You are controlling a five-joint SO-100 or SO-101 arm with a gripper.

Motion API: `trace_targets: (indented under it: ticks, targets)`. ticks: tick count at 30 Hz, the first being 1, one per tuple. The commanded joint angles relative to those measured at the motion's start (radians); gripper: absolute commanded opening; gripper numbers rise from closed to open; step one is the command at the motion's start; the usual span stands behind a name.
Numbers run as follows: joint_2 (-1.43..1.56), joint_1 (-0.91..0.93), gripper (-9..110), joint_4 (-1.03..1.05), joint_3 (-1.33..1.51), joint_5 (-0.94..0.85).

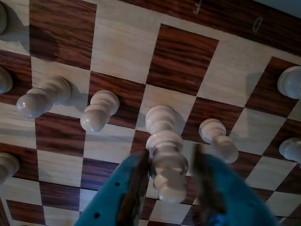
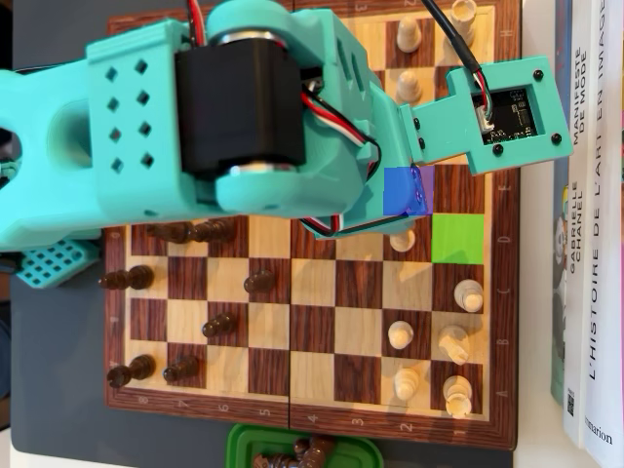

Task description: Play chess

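Straddling a tall white chess piece (image 1: 165,155), the tool (image 1: 171,188) is closing, its fingers not quite touching it above the chessboard (image 1: 122,42).

Pawns (image 1: 99,109) in a row across the chessboard (image 1: 122,42), one tall piece (image 1: 165,153) between the hand's (image 1: 170,188) fingers.

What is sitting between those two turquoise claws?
In the wrist view, a tall pale chess piece stands between the fingers of the tool, over the chessboard.
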Motion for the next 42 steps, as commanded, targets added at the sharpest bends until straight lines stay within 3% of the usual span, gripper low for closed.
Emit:
trace_targets:
  ticks: [1, 42]
  targets:
    - [0.009, -0.002, 10, -0.008, -0.035, -0.005]
    - [0.146, 0.014, 6, -0.023, -0.011, 0.002]
